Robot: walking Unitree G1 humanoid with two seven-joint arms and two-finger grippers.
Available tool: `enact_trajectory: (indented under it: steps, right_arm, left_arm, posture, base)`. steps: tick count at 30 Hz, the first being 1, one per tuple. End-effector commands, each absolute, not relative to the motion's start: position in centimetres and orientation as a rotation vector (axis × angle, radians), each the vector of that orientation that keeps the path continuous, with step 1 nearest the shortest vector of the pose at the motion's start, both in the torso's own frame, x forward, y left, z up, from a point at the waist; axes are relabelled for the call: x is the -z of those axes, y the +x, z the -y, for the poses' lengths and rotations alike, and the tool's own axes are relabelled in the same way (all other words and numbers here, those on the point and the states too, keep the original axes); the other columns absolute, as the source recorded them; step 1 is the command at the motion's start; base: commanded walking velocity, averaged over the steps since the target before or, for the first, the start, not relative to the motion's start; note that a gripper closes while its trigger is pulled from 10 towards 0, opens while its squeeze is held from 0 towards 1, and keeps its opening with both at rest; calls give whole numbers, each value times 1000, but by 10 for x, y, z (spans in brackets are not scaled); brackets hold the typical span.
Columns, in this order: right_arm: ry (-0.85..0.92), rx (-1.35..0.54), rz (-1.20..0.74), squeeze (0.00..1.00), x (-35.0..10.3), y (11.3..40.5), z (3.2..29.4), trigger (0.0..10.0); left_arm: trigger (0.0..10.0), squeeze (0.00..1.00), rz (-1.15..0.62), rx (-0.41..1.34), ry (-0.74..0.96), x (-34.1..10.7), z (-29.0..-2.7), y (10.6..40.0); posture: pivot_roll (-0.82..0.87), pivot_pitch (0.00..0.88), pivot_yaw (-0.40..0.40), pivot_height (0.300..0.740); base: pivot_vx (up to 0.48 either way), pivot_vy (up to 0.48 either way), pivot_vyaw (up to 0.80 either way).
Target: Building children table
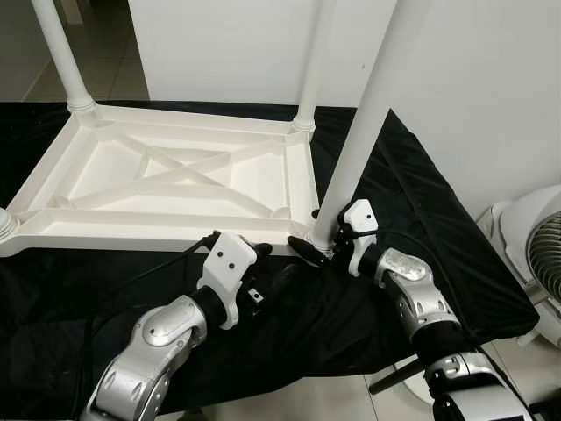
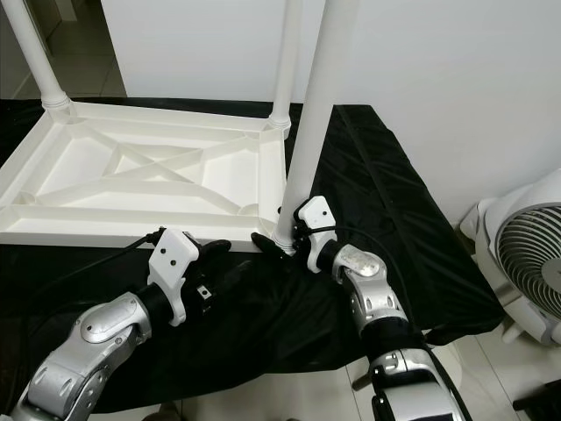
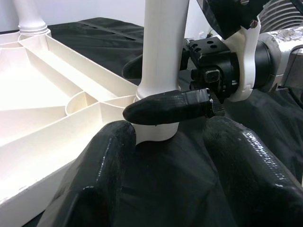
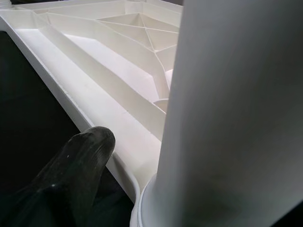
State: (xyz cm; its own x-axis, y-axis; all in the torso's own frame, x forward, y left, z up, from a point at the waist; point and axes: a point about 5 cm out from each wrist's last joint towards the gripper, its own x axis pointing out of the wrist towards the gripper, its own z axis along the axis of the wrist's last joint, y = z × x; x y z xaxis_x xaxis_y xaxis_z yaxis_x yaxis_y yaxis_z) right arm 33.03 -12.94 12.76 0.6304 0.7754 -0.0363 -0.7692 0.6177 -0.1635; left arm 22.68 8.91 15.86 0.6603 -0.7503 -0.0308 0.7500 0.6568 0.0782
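Left eye view: right gripper open around table leg on tabletop corner; left gripper open nearby.

Both silver arms reach forward and low toward the near right corner of the upturned table top. The right claw is open round the base of the white leg that stands on that corner, one black finger across the leg's near side and the other behind it. The right wrist is bent inward, its forearm angling up from the robot's right. The left claw sits just short of the same corner, fingers spread apart and empty, tips hovering over the black cloth and pointing at the leg's foot. The left forearm rises from below, elbow bent.
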Motion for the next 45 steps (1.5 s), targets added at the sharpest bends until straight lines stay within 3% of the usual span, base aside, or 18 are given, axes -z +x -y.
enact_trajectory:
  steps: [1,6,7,8,9,23,30,45]
  right_arm:
    - [-169,-910,40,0,-128,332,127,10000]
    - [-178,-918,34,0,-126,333,130,10000]
    - [-185,-921,33,0,-126,334,131,3255]
    - [-185,-921,33,0,-126,334,131,3255]
    - [-188,-923,32,0,-126,334,132,118]
    - [-153,-859,38,0,-125,329,145,0]
    - [-128,-601,23,0,-119,325,154,0]
    - [2,-23,33,0,-123,302,143,0]
  left_arm:
    - [10000,0,-1,869,81,-159,-88,223]
    - [10000,0,0,872,84,-160,-88,223]
    - [10000,0,-1,873,82,-161,-88,223]
    - [10000,0,-1,873,82,-161,-88,223]
    - [10000,0,-2,874,83,-161,-88,223]
    - [10000,0,-3,874,70,-160,-86,222]
    - [10000,0,-3,877,58,-159,-83,223]
    - [10000,0,-3,910,40,-157,-76,224]
  posture:
    - [255,39,-48,740]
    - [254,51,-41,740]
    - [253,53,-42,740]
    - [253,53,-42,740]
    - [253,57,-40,740]
    - [233,69,-52,740]
    - [211,73,-65,740]
    - [171,65,-65,740]
  base:
    - [0,0,0]
    - [0,0,0]
    - [0,0,0]
    - [0,0,0]
    - [0,0,0]
    - [0,0,0]
    - [0,0,0]
    - [0,0,0]
